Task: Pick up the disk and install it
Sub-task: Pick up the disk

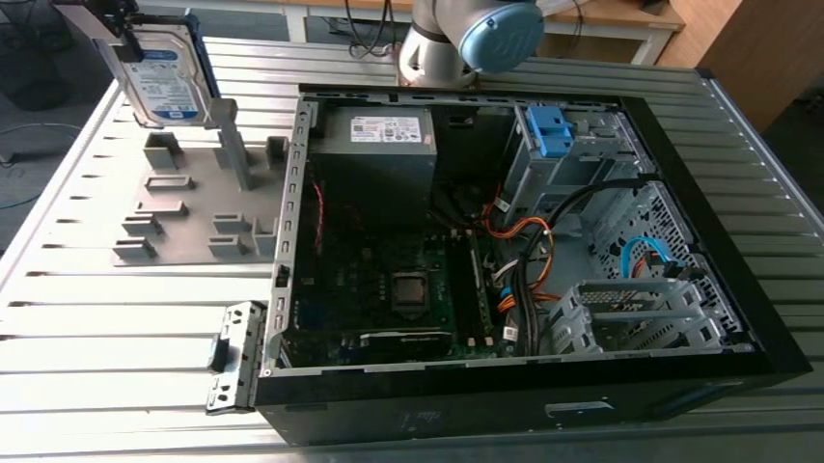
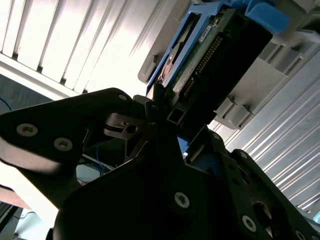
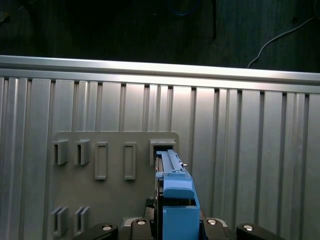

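Exterior view: the fingers (image 1: 114,29) hold the disk (image 1: 168,82) standing on its edge over the grey holder plate (image 1: 180,227). That is on the surface (image 1: 103,338), to the exterior view's left of the open computer case (image 1: 515,395).

Second wrist view: the fingers squeeze the disk from both sides.

First wrist view: the disk's blue rail (image 3: 175,200) points at a slot (image 3: 162,146) in the plate.

Exterior view: high, angled down on table (image 1: 103,328). Both wrist views: close on disk (image 2: 215,55) (image 3: 175,200).
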Robot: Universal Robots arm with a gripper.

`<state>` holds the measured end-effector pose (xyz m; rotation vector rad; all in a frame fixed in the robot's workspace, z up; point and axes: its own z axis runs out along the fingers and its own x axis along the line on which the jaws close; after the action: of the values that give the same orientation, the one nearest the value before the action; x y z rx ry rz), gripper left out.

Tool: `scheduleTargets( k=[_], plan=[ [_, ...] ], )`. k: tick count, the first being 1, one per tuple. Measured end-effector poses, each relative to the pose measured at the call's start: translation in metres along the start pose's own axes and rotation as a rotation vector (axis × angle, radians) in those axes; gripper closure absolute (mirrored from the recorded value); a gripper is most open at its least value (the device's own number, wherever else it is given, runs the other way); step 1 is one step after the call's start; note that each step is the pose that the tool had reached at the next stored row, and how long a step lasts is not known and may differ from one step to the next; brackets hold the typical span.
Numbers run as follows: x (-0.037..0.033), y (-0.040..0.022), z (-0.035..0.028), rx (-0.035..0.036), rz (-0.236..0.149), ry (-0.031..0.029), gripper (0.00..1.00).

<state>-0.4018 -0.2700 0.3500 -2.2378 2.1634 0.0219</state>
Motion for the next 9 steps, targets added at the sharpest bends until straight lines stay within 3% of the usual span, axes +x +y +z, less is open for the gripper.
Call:
scheduleTargets(
  k=[9],
  plan=[
    [-0.0002, -0.0001, -0.0061, -0.0001, 0.000, 0.0000, 0.64]
  ],
)
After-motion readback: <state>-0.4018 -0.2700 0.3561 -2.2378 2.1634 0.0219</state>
